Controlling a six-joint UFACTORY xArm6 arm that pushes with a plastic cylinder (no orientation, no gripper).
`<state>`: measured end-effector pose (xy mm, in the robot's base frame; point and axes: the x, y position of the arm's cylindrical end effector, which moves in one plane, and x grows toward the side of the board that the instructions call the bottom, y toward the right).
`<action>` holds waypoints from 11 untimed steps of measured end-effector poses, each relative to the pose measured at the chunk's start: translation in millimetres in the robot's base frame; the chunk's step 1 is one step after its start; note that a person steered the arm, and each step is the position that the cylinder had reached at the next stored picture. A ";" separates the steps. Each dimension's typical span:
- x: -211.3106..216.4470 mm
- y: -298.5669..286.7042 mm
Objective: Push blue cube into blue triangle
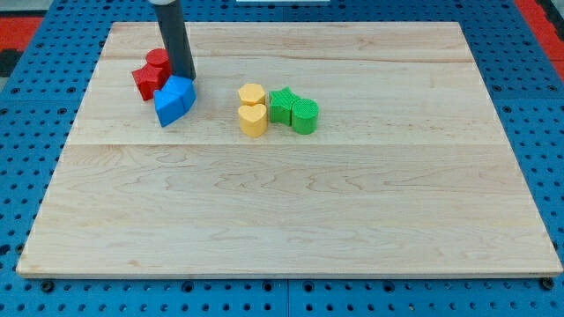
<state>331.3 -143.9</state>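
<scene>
Two blue blocks lie pressed together at the view's upper left: the blue cube (pixel 181 92) toward the top right and the blue triangle (pixel 166 109) toward the bottom left, touching. My tip (pixel 185 77) stands at the top edge of the blue cube, right against it. The dark rod rises from there out of the view's top. Two red blocks (pixel 151 74) sit just left of the rod, touching the blue pair.
Two yellow blocks, one above the other (pixel 252 95) (pixel 253 119), sit near the board's middle top. A green star (pixel 282 106) and a green round block (pixel 304 114) stand to their right. The wooden board (pixel 291 202) lies on a blue pegboard.
</scene>
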 end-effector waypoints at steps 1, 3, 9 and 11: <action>32.0 24.3; 91.4 30.4; 81.7 -20.0; 81.7 -13.4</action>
